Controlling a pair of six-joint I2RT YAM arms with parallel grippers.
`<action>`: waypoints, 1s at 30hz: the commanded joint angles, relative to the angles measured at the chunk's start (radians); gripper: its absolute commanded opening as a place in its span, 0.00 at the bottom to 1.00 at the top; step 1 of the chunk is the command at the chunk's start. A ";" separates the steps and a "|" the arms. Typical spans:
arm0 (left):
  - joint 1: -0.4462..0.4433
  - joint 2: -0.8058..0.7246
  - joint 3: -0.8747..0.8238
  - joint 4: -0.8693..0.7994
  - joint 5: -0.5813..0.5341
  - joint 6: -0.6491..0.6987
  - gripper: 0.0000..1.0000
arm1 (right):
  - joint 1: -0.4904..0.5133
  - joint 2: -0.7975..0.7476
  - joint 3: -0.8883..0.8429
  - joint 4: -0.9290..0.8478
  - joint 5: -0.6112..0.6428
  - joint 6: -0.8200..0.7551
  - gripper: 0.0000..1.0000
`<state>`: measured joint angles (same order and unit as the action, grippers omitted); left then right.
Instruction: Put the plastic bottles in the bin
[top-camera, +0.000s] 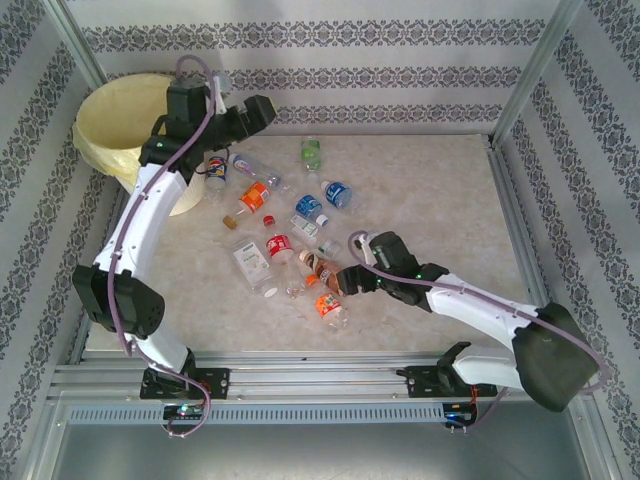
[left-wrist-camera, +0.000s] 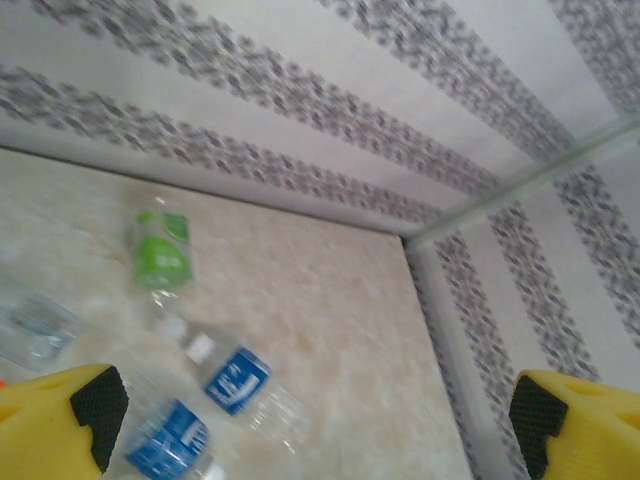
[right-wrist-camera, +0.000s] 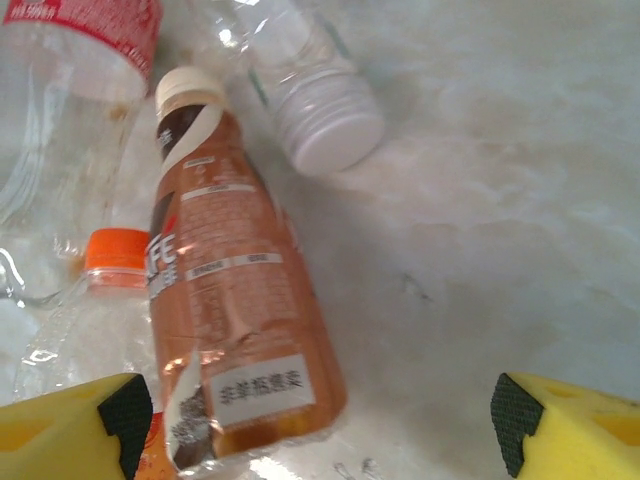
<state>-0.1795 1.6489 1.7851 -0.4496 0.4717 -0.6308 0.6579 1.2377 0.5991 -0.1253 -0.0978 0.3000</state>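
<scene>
1. beige marbled table (top-camera: 430, 200), patterned wallpaper walls (top-camera: 400, 40) on three sides.
2. right gripper (top-camera: 345, 282) sits low at the near edge of the bottle pile, jaws apart. in its wrist view the yellow fingers (right-wrist-camera: 70, 425) sit at both lower corners, with the gripper (right-wrist-camera: 320, 420) over a brown bottle (right-wrist-camera: 235, 320) lying flat, its base close to the finger at frame left. can't tell if they touch.
3. just beside it: an orange-capped bottle (right-wrist-camera: 110, 260), a white-capped clear bottle (right-wrist-camera: 320, 110) and a red-label bottle (right-wrist-camera: 90, 30).
4. plastic bottles (top-camera: 278, 245) lie flat, scattered left of table centre, all outside the bin.
5. farther back: two blue-label bottles (left-wrist-camera: 238, 380) (left-wrist-camera: 168, 440), then a green-label bottle (left-wrist-camera: 160, 255) nearest the back wall.
6. left gripper (top-camera: 268, 105) is up above the far end of the pile, just right of the bin, jaws wide apart (left-wrist-camera: 315, 410).
7. bin (top-camera: 100, 150) is in the far left corner, yellow bag over its rim; the left arm crosses its right side.
</scene>
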 joint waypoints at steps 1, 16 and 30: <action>-0.032 -0.027 -0.052 0.054 0.042 -0.036 1.00 | 0.027 0.047 0.043 0.019 -0.015 -0.043 0.87; -0.066 -0.037 -0.147 0.018 0.027 0.005 1.00 | 0.056 0.229 0.147 -0.040 0.127 -0.045 0.78; -0.066 -0.016 -0.089 -0.067 -0.035 0.077 1.00 | 0.015 0.282 0.158 -0.014 0.083 -0.041 0.75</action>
<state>-0.2359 1.6386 1.6684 -0.4877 0.4507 -0.5804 0.6823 1.5005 0.7509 -0.1539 0.0101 0.2619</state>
